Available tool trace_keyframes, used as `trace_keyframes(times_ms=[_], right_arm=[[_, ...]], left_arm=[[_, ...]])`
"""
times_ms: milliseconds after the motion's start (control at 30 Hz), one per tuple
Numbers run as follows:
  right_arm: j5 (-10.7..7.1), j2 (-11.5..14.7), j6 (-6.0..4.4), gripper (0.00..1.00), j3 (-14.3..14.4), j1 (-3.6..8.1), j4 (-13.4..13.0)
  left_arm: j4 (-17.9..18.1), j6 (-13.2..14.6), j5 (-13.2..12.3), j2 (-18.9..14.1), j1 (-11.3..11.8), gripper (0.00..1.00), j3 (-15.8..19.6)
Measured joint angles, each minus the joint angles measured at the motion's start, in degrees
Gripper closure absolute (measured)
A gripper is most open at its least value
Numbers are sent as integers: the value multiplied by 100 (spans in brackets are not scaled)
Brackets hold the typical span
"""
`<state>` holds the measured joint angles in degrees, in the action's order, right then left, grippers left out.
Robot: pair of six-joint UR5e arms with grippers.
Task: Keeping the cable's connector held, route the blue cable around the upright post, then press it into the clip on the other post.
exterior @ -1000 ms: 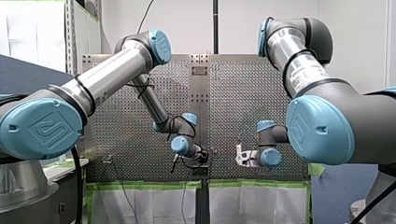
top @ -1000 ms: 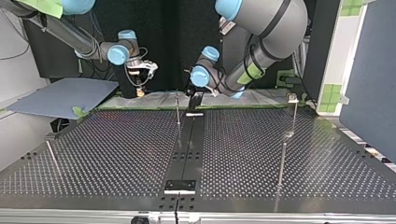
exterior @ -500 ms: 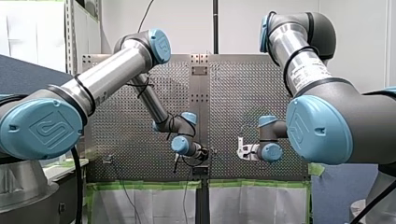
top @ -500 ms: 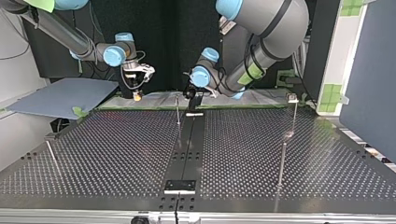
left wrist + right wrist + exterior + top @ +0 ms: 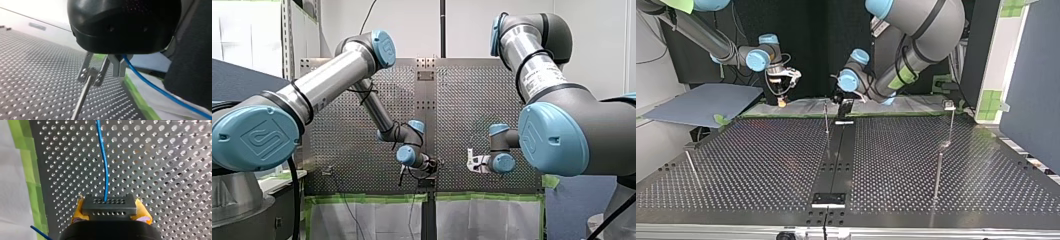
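Observation:
In the right wrist view my right gripper point(image 5: 109, 213) is shut on the black connector point(image 5: 109, 206), with yellow pads point(image 5: 78, 210) on either side. The blue cable point(image 5: 103, 157) leaves the connector and runs ahead over the perforated plate. In the left wrist view my left gripper point(image 5: 118, 72) is shut on the blue cable point(image 5: 160, 91), right beside the metal clip point(image 5: 92, 73) on a thin post point(image 5: 81, 98). The cable lies next to the clip, not visibly inside it. In the top view my right gripper point(image 5: 782, 97) hangs at the left and my left gripper point(image 5: 843, 102) is by the centre post point(image 5: 826, 119).
The perforated table point(image 5: 761, 165) has more thin posts: one at the top view's right point(image 5: 952, 122), one nearer the camera point(image 5: 937, 175) and a leaning one at its left point(image 5: 691, 167). A dark centre strip point(image 5: 836, 160) and green tape point(image 5: 27, 182) mark the table's middle and edge.
My right gripper has risen a little and shifted toward the top view's left with the connector, then nearly stopped. My left gripper has edged slightly closer to the centre post.

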<state>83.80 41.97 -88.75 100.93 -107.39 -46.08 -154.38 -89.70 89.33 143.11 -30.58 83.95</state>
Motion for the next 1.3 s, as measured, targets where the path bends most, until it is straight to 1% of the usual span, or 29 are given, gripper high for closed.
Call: trace_keyframes(times_ms=[167,267,367,500,667,833,933,1100,1300], right_arm=[[28,0,72,100,7,-18,59],[36,0,84,100,6,-18,71],[36,0,75,100,6,-11,62],[21,1,43,100,4,6,30],[-37,1,9,100,-4,10,-9],[-76,0,-31,100,-16,11,-15],[-84,0,-54,100,-21,13,-18],[-102,1,-129,100,-59,22,-43],[-112,1,-182,100,-102,37,-58]], left_arm=[[-273,290,13,0,-25,100,1],[-431,441,16,0,-15,100,1],[-515,503,4,0,14,100,2],[-500,505,-12,0,47,100,3],[-368,417,-23,0,77,100,2],[-309,343,-101,0,92,100,1],[-211,209,-116,-1,102,100,-1],[-35,-34,-121,-1,116,100,-2],[15,-265,-101,0,119,100,-4]])
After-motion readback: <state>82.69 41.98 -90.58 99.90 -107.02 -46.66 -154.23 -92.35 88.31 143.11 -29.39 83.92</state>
